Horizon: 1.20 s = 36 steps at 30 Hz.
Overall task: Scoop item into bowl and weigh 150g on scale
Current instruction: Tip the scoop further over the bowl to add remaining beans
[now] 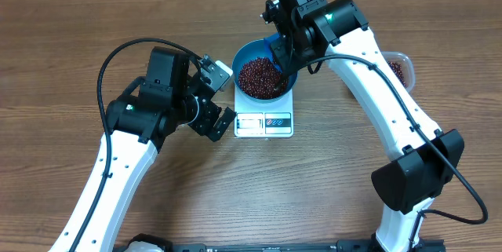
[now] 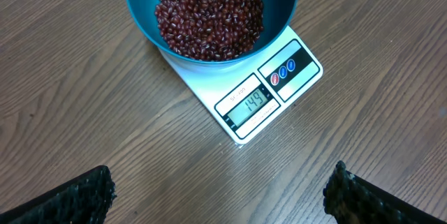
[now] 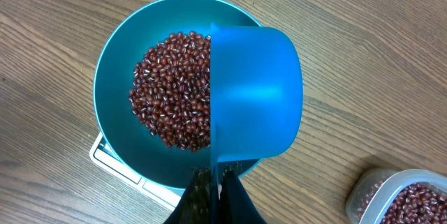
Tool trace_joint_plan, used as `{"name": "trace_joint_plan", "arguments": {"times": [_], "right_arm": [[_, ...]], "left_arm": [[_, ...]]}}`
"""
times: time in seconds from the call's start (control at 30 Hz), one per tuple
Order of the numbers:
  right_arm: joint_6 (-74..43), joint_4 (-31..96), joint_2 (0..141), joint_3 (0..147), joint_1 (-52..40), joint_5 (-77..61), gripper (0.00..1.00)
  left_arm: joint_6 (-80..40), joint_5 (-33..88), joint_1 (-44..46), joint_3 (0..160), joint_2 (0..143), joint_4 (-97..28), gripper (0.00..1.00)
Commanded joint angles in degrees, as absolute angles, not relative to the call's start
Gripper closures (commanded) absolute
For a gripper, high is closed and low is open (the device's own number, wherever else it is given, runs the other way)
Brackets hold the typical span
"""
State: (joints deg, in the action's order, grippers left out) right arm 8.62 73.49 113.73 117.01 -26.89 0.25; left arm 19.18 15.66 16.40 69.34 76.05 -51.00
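A blue bowl [image 1: 245, 54] [image 2: 140, 15] [image 3: 112, 91] stands on the white scale [image 1: 264, 124] [image 2: 244, 105] [image 3: 105, 155], holding a heap of dark red-brown beans [image 1: 261, 78] [image 2: 209, 15] [image 3: 171, 88]. The scale's display reads 149 in the left wrist view. My right gripper [image 1: 281, 54] [image 3: 218, 182] is shut on the thin handle of a small blue scoop [image 3: 255, 91], tipped on its side over the bowl's right half. My left gripper [image 1: 222, 95] [image 2: 220, 192] stands open above bare table just left of the scale, nothing between its fingers [image 2: 84, 196].
A clear plastic tub [image 1: 398, 67] [image 3: 401, 196] with more beans sits on the table at the right, partly behind the right arm. Wooden table lies all round the scale.
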Motion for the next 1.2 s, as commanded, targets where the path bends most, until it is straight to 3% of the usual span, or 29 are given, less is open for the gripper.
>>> {"name": "trace_joint_plan", "arguments": {"times": [0.0, 0.77, 1.17], "right_arm": [[9.74, 73.17, 111.11, 119.00, -27.00, 0.54, 0.96], [10.79, 73.19, 111.11, 119.00, -27.00, -0.19, 0.96], [9.28, 75.33, 111.11, 119.00, -23.35, -15.68, 0.96]], "left_arm": [[18.17, 16.49, 16.53, 69.12, 76.49, -50.92, 0.00], [18.17, 16.49, 16.53, 69.12, 76.49, -50.92, 0.00], [18.17, 16.49, 16.53, 69.12, 76.49, -50.92, 0.00]]}}
